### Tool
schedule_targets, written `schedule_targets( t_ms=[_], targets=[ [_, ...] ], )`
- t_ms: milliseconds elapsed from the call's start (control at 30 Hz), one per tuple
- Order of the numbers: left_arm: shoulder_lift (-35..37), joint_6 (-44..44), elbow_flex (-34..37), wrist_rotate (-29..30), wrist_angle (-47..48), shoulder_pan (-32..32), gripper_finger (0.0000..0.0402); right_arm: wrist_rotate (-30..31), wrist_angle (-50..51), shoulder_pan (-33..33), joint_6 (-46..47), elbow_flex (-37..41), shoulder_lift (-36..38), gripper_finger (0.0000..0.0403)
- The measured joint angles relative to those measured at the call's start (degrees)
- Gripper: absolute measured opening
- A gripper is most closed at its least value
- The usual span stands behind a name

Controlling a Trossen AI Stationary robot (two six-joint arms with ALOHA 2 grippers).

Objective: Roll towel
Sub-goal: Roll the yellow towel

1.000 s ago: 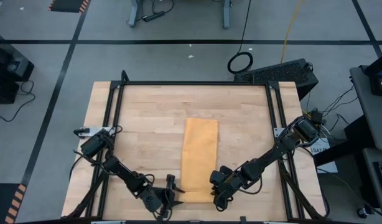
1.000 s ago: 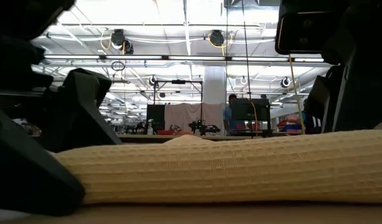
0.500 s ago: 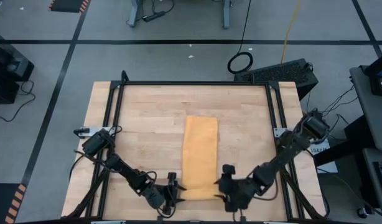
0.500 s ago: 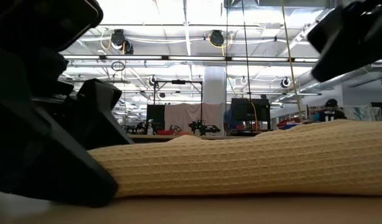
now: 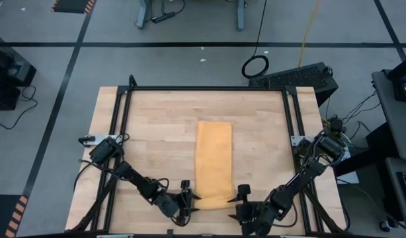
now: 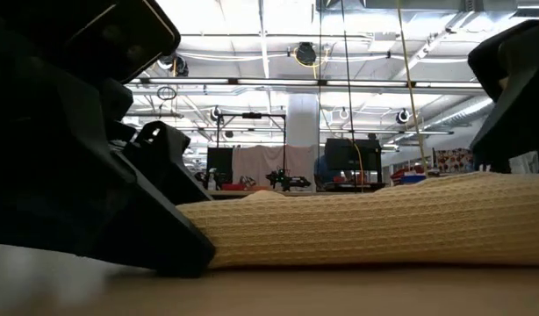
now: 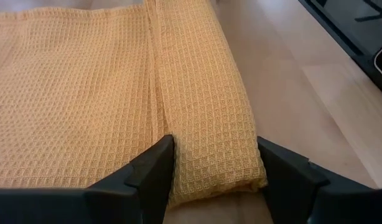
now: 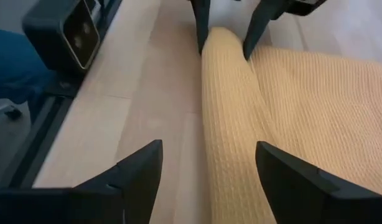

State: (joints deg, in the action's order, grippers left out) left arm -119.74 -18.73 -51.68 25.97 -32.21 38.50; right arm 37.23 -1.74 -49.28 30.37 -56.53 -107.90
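The mustard-yellow towel (image 5: pixel 213 158) lies as a long strip down the middle of the wooden table, its near end rolled into a thick roll (image 5: pixel 213 200) that rests on the wood. My left gripper (image 5: pixel 190 199) is at the roll's left end, with its fingers on either side of the roll (image 7: pixel 209 112). My right gripper (image 5: pixel 243 201) stands open at the roll's right end. In the low view it (image 6: pixel 515 88) hangs above the towel (image 6: pixel 366 228). In the right wrist view the roll (image 8: pixel 228 124) runs ahead between its spread fingers, touching neither. My left gripper pinches the roll's left end (image 7: pixel 185 155) between its two fingers. One finger (image 7: pixel 157 168) sits in the crease where the roll meets the flat cloth; the other (image 7: pixel 284 171) is on the roll's near side. The fingers slant down from the table's left, along the roll, which lies on the table.
A black frame rail (image 5: pixel 206 88) runs around the tabletop. Bare wood (image 5: pixel 150 145) lies to the left and right of the towel. A black box (image 8: pixel 60 31) sits by the rail past the roll's near side.
My right gripper has come off the roll's right end, drawn back toward the table's near right corner and rolled about its wrist. My left gripper has slid a little toward the table's right at the roll's left end.
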Motion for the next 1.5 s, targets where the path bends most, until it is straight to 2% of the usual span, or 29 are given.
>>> schedule_targets(
  t_ms=[367,633,733,867,1100,1333,1500],
  targets=[
    [0.0,-0.39,0.0,-1.17,-0.17,-0.28,0.0216,-0.27,0.51,1.81,2.7,0.02,-3.5,0.0247],
    [-0.1,-0.86,0.07,-1.28,-1.84,-0.24,0.0216,-6.97,2.98,3.25,10.97,-0.17,-4.33,0.0241],
    [-0.19,-1.99,0.13,-1.26,-4.35,-0.24,0.0216,-7.23,3.3,3.23,12.75,-0.15,-4.02,0.0218],
    [1.14,-2.08,0.15,-1.27,-3.22,-0.04,0.0216,-7.84,3.89,3.28,18.75,-0.13,-3.53,0.0168],
    [7.16,-0.61,0.17,1.25,4.14,0.57,0.0216,-9.17,4.07,3.87,22.45,-0.04,-3.36,0.0094],
    [9.35,10.32,0.09,4.32,2.55,3.17,0.0222,-16.33,2.99,6.15,24.78,-0.07,-3.0,0.0045],
    [7.84,10.24,0.06,4.29,2.65,3.51,0.0246,-21.0,2.69,7.87,26.25,-0.09,-2.99,0.002]
  ],
)
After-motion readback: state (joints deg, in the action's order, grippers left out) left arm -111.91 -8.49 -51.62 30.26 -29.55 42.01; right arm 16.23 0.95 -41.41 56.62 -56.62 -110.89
